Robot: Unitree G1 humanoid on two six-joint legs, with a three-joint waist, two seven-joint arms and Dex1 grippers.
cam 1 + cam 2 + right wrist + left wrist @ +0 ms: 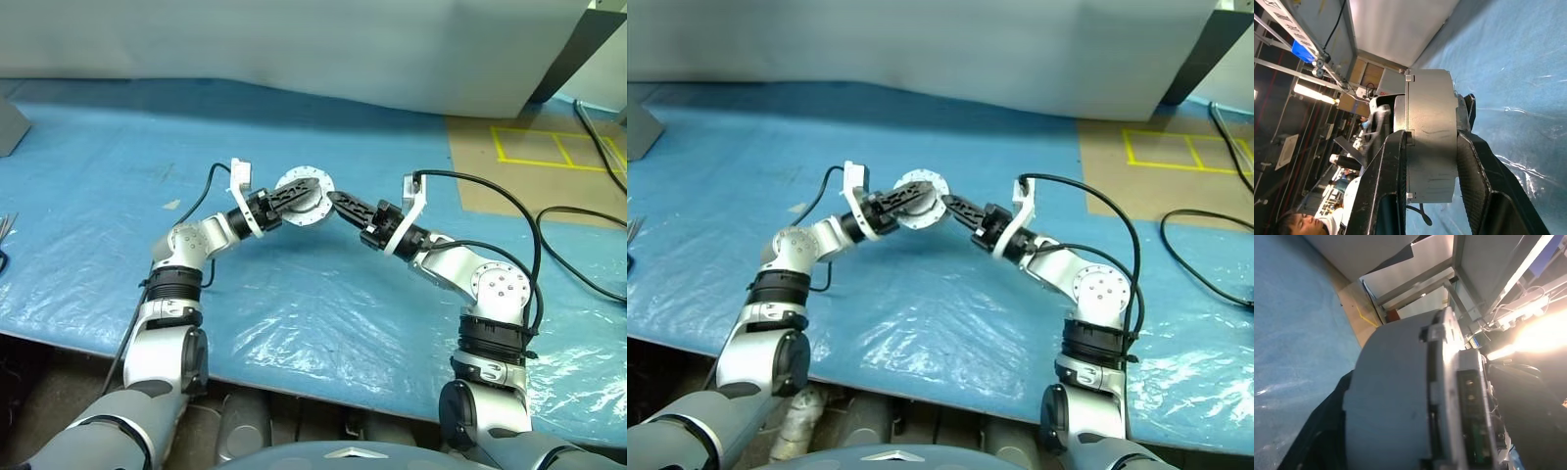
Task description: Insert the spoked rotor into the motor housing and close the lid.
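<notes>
A round silver motor housing (312,211) with a holed flange hangs in the air above the blue table, between my two grippers. My right gripper (335,199) is shut on it from the right. In the right wrist view its two black fingers (1393,166) clamp the grey body (1432,122) across its thickness. My left gripper (309,188) reaches in from the left and lies across the housing's face. The left wrist view has the housing (1396,396) very close. The spoked rotor is hidden, and I cannot tell a lid apart from the housing.
Crinkled blue plastic sheet (294,323) covers the table. A brown board with yellow tape (529,162) lies at the back right, with black cables (578,245) beside it. A grey object (8,122) sits at the far left edge. A person (1288,227) shows far off.
</notes>
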